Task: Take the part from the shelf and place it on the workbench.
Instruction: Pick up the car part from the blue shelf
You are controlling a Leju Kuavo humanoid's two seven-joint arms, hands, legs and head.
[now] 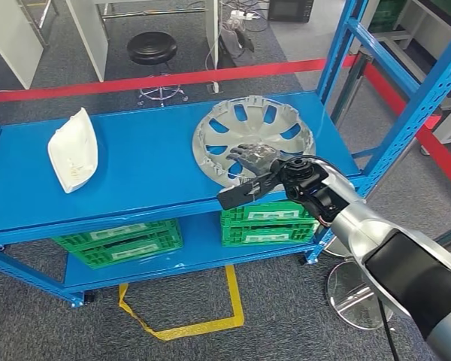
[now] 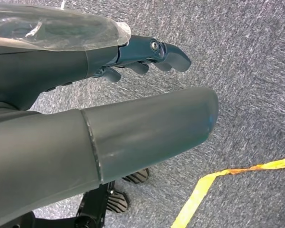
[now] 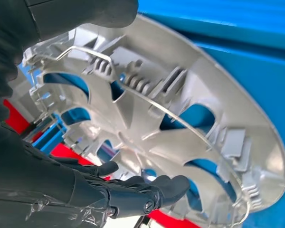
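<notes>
The silver wheel cover (image 1: 253,139) lies flat on the top board of the blue shelf (image 1: 138,162), near the shelf's right end, with its ribbed inner side facing up. The right hand (image 1: 252,162) is stretched over the near part of the wheel cover, its dark fingers (image 3: 148,187) spread and straight, pinching nothing. A white curved part (image 1: 73,150) lies far from the wheel cover on the same board, green crates (image 1: 265,222) stand on the board under it, and the left hand (image 2: 141,59) hangs over the grey carpet with fingers loosely apart.
</notes>
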